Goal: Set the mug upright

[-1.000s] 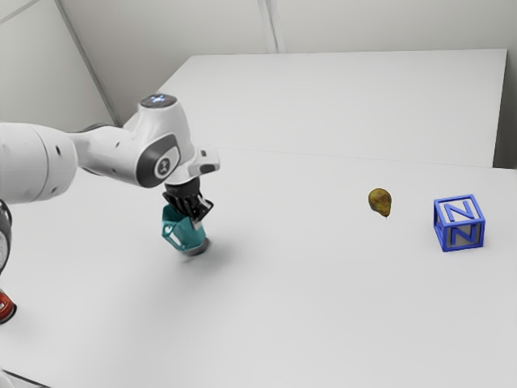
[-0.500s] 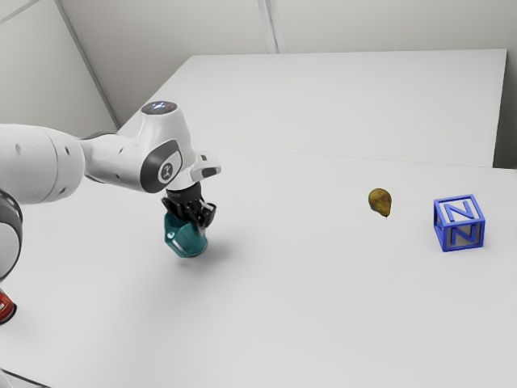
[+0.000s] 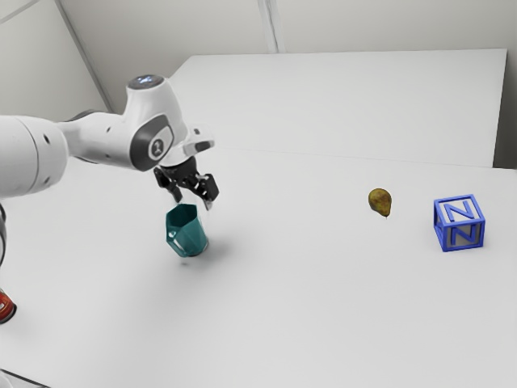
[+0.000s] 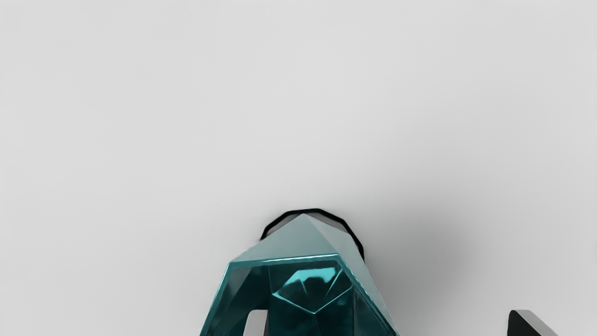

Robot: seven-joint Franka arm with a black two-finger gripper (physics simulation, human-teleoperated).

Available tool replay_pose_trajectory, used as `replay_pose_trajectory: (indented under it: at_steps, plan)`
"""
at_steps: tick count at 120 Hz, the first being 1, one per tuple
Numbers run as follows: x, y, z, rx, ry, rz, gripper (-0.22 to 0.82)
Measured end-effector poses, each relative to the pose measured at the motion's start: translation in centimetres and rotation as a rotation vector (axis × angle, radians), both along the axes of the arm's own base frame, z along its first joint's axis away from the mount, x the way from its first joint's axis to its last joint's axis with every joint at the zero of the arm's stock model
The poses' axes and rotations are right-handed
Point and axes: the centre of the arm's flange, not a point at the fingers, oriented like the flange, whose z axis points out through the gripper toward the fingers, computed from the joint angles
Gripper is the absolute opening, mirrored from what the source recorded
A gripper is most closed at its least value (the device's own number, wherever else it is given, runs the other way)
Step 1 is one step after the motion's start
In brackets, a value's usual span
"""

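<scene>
In the exterior view my gripper [image 3: 194, 204] hangs just above the teal mug, with its two fingers spread wide apart and nothing held. The teal faceted mug [image 3: 187, 233] stands on its base on the table, its opening facing up and its handle toward the exterior view's left. In the wrist view the gripper [image 4: 385, 324] has one fingertip over the opening of the mug [image 4: 298, 240] and the other out beside it. Whether that fingertip touches the mug cannot be told.
A brown-green pear [image 3: 380, 202] and a blue-edged letter block [image 3: 459, 223] lie toward the exterior view's right. A red can [image 3: 6, 307] sits at the exterior view's left edge. The white table [image 3: 323, 307] extends around them.
My gripper has risen off the mug and its fingers now stand apart above it. The mug, tilted with its base lifted a second ago, has come down to rest on its base.
</scene>
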Motion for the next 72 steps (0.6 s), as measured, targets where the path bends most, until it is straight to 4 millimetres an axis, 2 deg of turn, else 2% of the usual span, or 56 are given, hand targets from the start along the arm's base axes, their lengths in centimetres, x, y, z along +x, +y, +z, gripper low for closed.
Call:
replay_pose_trajectory:
  at_steps: [20,44,72]
  plan:
    - [0.4,0.9,4.0,-0.012,-0.033,-0.016,0.58]
    - [1.5,3.7,10.8,-0.018,-0.077,-0.012,0.60]
    - [0.4,5.8,17.5,-0.015,-0.096,-0.008,0.60]
